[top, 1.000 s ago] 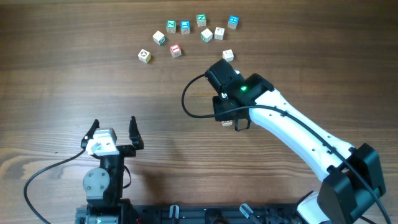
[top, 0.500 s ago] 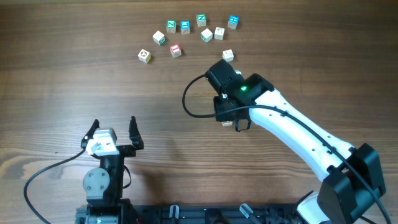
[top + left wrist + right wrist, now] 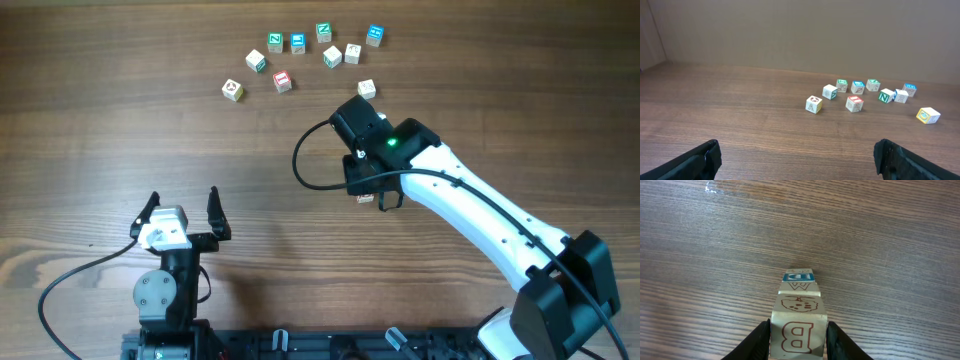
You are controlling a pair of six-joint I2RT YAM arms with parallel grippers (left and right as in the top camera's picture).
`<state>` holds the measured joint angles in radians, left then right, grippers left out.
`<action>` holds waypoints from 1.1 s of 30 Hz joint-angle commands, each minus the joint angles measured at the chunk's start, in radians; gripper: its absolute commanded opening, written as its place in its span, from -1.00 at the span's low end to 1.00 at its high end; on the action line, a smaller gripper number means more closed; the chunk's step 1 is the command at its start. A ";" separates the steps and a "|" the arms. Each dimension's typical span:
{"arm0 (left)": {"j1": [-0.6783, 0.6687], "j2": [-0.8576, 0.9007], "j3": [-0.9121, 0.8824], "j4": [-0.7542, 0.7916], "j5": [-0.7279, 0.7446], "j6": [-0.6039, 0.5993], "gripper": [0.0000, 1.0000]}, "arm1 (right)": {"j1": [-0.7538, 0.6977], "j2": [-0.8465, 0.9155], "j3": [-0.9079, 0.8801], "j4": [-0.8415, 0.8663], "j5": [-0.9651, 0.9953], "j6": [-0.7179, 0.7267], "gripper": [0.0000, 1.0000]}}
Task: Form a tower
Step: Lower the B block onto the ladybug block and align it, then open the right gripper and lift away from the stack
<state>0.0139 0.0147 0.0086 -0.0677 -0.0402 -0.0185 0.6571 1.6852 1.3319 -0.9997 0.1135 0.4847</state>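
Evidently the right gripper (image 3: 799, 342) is clamped on the top cube of the tower (image 3: 798, 311), bottom centre of its wrist view. The left gripper (image 3: 181, 212), lower left overhead, stands apart.

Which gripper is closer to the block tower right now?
Right. The right gripper has a finger against each side of the top cube of the tower. The left gripper sits open, well away on the robot's left side, touching nothing.

Even, diffuse light across the table (image 3: 90, 130); shadows soft and short; wood grain sharply resolved.
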 commanded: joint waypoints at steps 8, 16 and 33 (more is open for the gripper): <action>0.006 -0.005 -0.003 0.000 -0.013 0.018 1.00 | -0.004 0.017 -0.002 0.013 0.021 -0.014 -0.25; 0.006 -0.005 -0.003 0.000 -0.013 0.018 1.00 | -0.004 0.017 -0.002 0.023 0.023 -0.042 -0.28; 0.006 -0.005 -0.003 0.000 -0.013 0.018 1.00 | -0.004 0.017 -0.002 0.080 0.026 -0.040 0.99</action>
<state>0.0143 0.0147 0.0086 -0.0677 -0.0402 -0.0185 0.6575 1.6848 1.3319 -0.9447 0.1181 0.4438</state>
